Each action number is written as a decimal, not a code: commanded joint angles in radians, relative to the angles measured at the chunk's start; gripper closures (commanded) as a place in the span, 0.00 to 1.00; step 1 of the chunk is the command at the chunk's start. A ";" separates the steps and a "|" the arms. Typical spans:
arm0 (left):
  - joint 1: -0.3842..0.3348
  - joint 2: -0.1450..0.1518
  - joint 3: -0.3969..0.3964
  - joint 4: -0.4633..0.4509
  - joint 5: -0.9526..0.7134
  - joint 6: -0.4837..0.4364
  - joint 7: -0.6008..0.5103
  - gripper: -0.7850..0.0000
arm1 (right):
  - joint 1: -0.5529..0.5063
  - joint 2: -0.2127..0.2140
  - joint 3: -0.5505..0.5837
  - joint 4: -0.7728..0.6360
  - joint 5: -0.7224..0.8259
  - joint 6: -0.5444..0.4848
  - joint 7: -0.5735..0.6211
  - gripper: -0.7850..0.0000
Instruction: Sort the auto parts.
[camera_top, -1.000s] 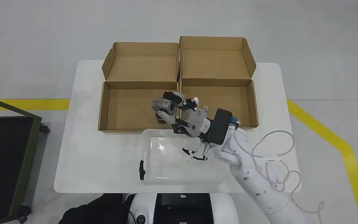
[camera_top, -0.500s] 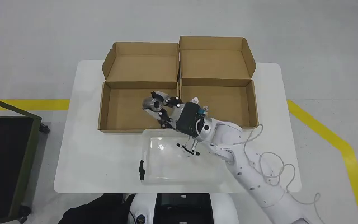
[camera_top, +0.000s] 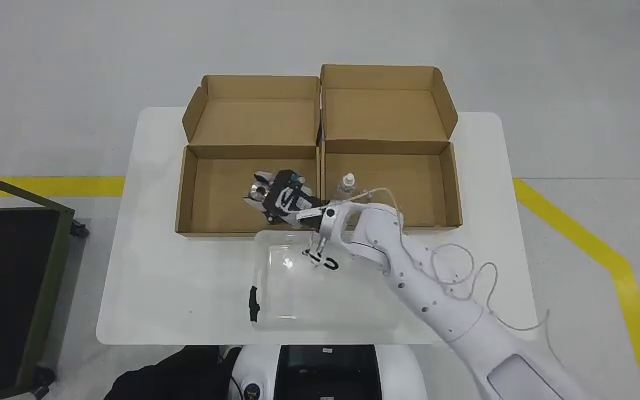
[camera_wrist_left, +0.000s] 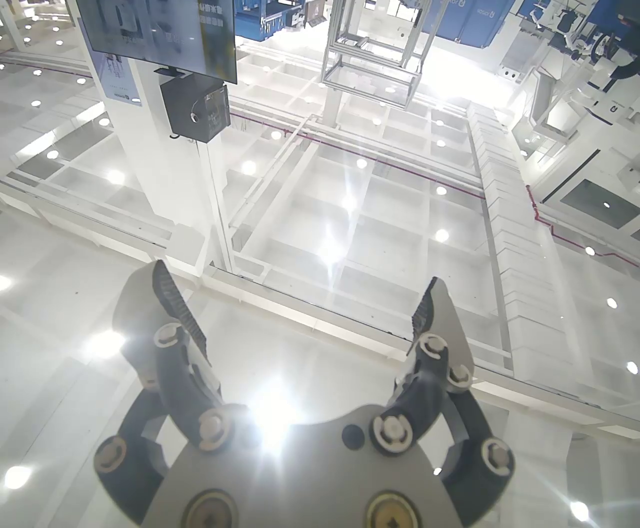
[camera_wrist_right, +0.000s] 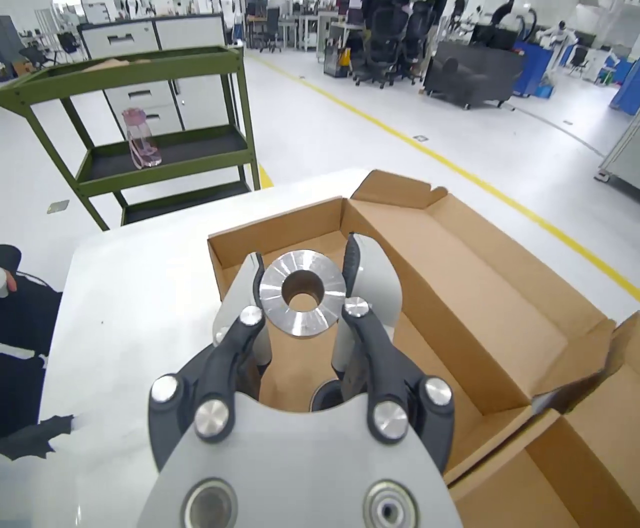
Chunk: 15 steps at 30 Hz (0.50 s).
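Observation:
My right gripper (camera_wrist_right: 304, 260) is shut on a shiny metal ring (camera_wrist_right: 320, 315), held face-on between its fingers. In the top view the right gripper (camera_top: 270, 193) and the metal ring (camera_top: 260, 187) hang over the middle of the left cardboard box (camera_top: 205, 205). Under the wrist, on that box's floor, lies a dark round part (camera_wrist_right: 326, 392). A small pale part (camera_top: 345, 184) stands in the right cardboard box (camera_top: 430, 190). My left gripper (camera_wrist_left: 300, 300) is open, holds nothing, and points up at the ceiling.
A clear plastic bin (camera_top: 290, 300) sits at the table's front edge, with a small black piece (camera_top: 322, 262) where the arm crosses its back rim. Both boxes have their lids (camera_top: 385, 105) folded back. A green cart (camera_wrist_right: 150, 100) stands on the floor beyond the table's left side.
The right arm has swung left with the metal ring, from the seam between the boxes to over the left box's middle. The pale part in the right box has come into sight.

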 joint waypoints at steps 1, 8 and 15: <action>0.000 0.000 0.000 0.000 0.000 0.000 0.000 0.00 | 0.031 -0.012 -0.018 0.039 0.018 -0.003 0.027 1.00; 0.000 0.000 0.000 0.000 0.000 0.000 0.000 0.00 | 0.114 -0.051 -0.062 0.143 0.038 0.013 0.095 1.00; 0.000 0.000 0.000 0.000 0.000 0.000 0.000 0.00 | 0.183 -0.090 -0.106 0.237 0.066 -0.010 0.173 1.00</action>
